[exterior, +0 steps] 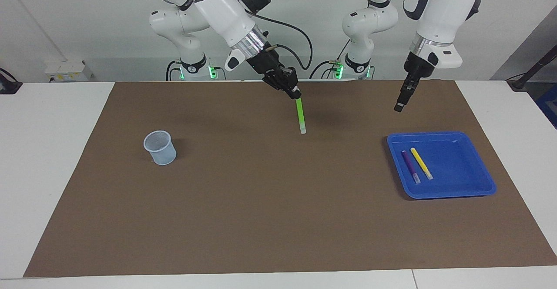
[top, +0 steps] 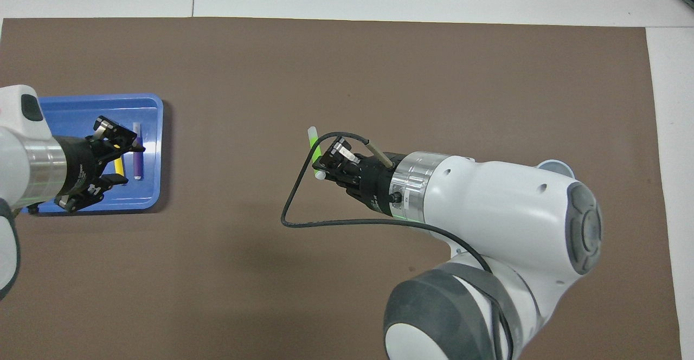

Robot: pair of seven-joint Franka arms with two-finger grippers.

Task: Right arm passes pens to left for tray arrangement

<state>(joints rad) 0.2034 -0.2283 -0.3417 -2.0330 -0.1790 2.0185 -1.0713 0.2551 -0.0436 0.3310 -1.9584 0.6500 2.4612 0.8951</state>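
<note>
Green pen (exterior: pixel 300 115) hangs whitish end down from right tool (exterior: pixel 295 93), clamped tight at its top over mid desk (exterior: pixel 261 219), so shaft stays free for handover. Left tool (exterior: pixel 398 106) hovers empty nr blue tray (exterior: pixel 474 189), fingers apart in overhead view. Purple pen (exterior: pixel 409 165) & yellow pen (exterior: pixel 421 162) lie side by side in tray, toward left arm's end. Cup (exterior: pixel 160 147) sits toward right arm's end.

White wall (exterior: pixel 87 19), white table (exterior: pixel 52 149), brown mat (exterior: pixel 261 215).
</note>
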